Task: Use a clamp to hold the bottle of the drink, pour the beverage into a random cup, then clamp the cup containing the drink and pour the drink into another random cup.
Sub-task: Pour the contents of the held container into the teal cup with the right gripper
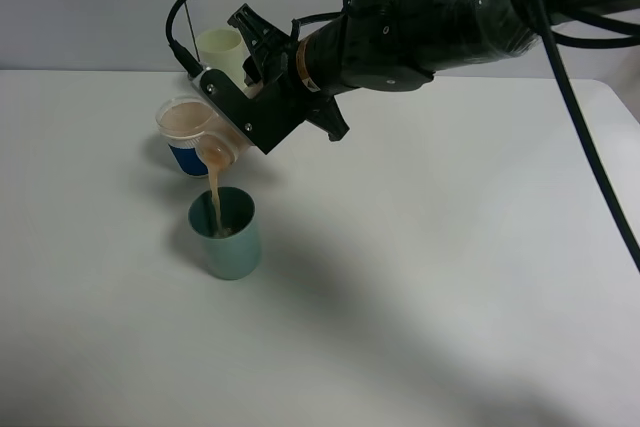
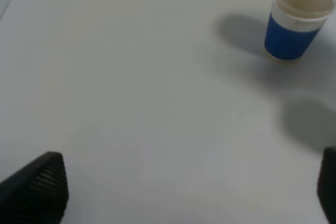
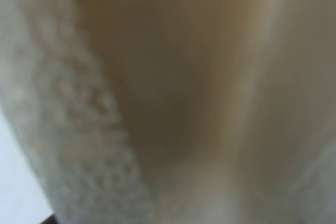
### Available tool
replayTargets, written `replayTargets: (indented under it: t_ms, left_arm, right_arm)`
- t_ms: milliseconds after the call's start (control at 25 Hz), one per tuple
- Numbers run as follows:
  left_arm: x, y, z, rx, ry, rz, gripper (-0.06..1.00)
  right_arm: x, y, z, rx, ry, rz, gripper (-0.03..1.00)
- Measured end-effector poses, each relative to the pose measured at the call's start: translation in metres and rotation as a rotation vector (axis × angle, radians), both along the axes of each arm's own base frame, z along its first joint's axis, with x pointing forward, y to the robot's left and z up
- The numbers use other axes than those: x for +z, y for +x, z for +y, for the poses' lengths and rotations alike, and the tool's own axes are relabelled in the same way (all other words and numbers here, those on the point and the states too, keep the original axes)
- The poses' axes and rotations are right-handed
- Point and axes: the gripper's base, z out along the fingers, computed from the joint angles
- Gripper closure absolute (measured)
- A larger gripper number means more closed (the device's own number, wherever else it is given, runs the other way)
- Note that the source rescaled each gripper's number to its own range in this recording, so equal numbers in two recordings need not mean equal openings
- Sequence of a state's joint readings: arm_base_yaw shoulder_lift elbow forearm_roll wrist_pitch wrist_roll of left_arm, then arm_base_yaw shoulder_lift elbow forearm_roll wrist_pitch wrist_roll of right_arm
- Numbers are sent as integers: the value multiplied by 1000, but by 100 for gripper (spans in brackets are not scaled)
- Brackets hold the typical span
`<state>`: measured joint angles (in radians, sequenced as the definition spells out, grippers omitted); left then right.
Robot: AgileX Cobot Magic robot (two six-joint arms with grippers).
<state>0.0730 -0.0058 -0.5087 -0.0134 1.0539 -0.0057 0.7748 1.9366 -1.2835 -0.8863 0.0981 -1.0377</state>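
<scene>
While the right gripper (image 1: pixel 224 117) clenches the tilted bottle (image 1: pixel 183 119), beverage (image 1: pixel 216 192) streaming into the teal cup (image 1: pixel 232 247) below that gripper, left gripper (image 2: pixel 186 187) released above the bench (image 2: pixel 131 77), blue paper cup (image 2: pixel 289 38) ahead of it.

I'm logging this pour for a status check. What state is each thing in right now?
bottle: tilted neck down, pouring, still partly full.
beverage: streaming into the teal cup.
teal cup: upright, being filled.
blue paper cup: upright, looks nearly full.
yellow-green tumbler: upright, inside not visible.
right gripper: shut on the bottle.
left gripper: open, holding nothing.
</scene>
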Motion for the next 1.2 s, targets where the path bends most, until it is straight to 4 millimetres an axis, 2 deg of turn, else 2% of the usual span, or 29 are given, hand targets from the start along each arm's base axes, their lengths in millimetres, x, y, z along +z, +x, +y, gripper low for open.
replayTargets:
  t_ms: [1200]
  left_arm:
    - [0,0,0,0,0,0,10]
  right_arm:
    - [1,0,2,40,-13,-28,97]
